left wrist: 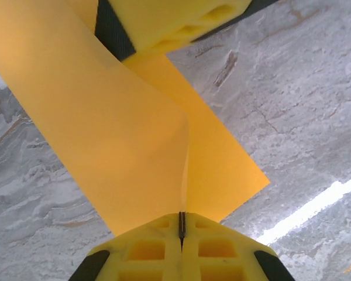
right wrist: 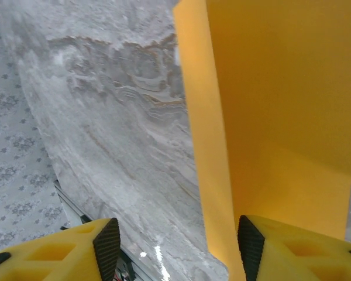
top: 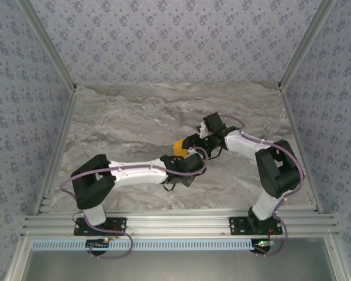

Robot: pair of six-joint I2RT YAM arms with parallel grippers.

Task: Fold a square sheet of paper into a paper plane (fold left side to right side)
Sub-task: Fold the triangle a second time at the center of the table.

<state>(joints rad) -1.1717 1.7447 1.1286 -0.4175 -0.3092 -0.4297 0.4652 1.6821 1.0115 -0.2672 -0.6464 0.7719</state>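
Though visible from above only as a small orange-yellow patch, easy enough to place the square sheet of paper (top: pixel 179 145): over the middle of the grey marbled worktop (top: pixel 123 117), wedged between the wrist of the left arm (top: pixel 140 172) and the right fingers (top: pixel 194 141). Harder to say from there how much of it hides under that wrist, or whether it touches the worktop at all. Closer in, from the left wrist, plain to see the left fingers (left wrist: pixel 181 237) pressed flat together on the near edge of the paper, with only a dark slit left between the yellow pads. Bent there into two panels along a soft crease running away from the grip: a broad one spreading up and left out of frame, a narrower one ending in a sharp corner on the right, with marble behind it. Cut off at the top by one of the right fingers (left wrist: pixel 164 23), so impossible to follow the far edge. From the right wrist, wide apart and clamped on nothing, with the paper as a tall band along the inner pad of the right-hand finger (right wrist: pixel 292 249); touching or just beside, hard to tell. Bare marble in the gap across to the left-hand finger (right wrist: pixel 64 254). Top and right side of the sheet lost beyond the frame there.
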